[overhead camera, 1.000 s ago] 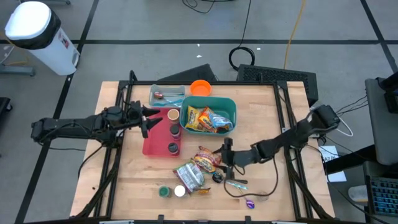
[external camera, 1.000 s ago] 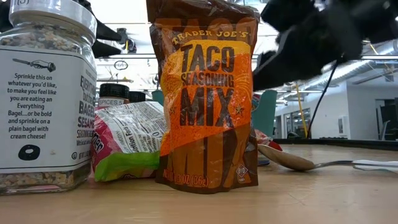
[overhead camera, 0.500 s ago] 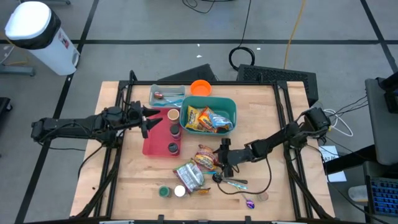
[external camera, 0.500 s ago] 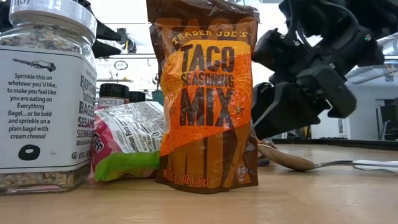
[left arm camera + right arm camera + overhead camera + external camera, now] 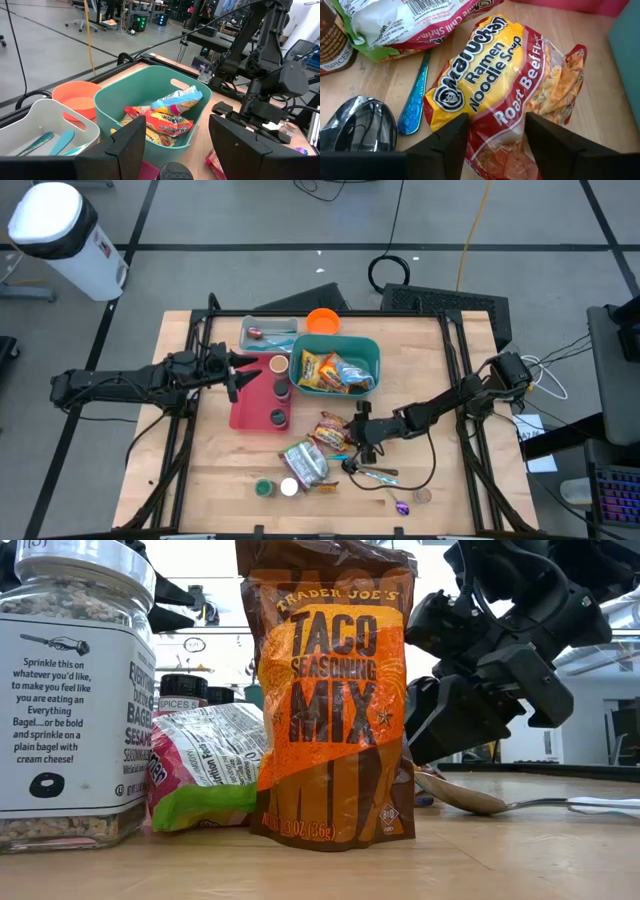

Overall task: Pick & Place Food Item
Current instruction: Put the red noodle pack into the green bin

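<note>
**A:** What could go wrong from here?

**B:** My right gripper (image 5: 358,434) hangs just above the ramen noodle packet (image 5: 495,100), which lies flat on the desk (image 5: 450,360). The film looks slick and crinkly, so I judge my fingers (image 5: 447,132) could skate across it or pinch only a corner, and the packet would then swing or drop. A teal-handled spoon (image 5: 415,107) lies just beside it, its handle close to the packet's edge, and I might catch that too. The green and pink bag (image 5: 410,25) sits near on the other side.

**A:** And the gripper itself?

**B:** It is partly open, about as broad as the packet's printed label, holding nothing and touching nothing that I can see.

**A:** Farther off?

**B:** The teal basket (image 5: 370,350), already with packets inside, is beyond the ramen, likely where it belongs. My left gripper (image 5: 232,372) waits over the red tray (image 5: 245,415), fingers parted and empty.
</note>
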